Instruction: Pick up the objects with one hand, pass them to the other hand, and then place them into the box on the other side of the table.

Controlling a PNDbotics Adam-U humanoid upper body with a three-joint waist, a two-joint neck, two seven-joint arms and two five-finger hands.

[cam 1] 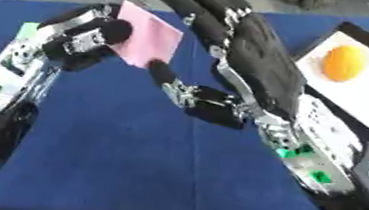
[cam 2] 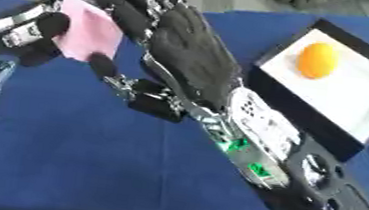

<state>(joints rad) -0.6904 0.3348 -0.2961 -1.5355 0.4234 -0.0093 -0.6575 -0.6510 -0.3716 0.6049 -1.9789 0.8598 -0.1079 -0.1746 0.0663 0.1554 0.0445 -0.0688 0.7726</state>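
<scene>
Left hand: we see our left hand (cam 1: 86, 39) raised over the blue table (cam 1: 128, 160), its fingers and thumb curled onto the lower left edge of a pink card (cam 1: 151, 35), pinching it.
Pink card: it stands up off the table, tilted, held at the left hand and reaching toward our right hand (cam 1: 247, 49).
Right hand: our fingers are stretched out nearly straight, spread a little, with the thumb (cam 1: 163, 74) sticking out below the card. The fingers lie just beside the card's right edge; we cannot tell whether they touch it.
Box: a white-floored box (cam 2: 358, 118) with dark walls sits on the right side of the table, well apart from the card.
Orange ball: it lies inside the box (cam 2: 318, 60), near its far end.
</scene>
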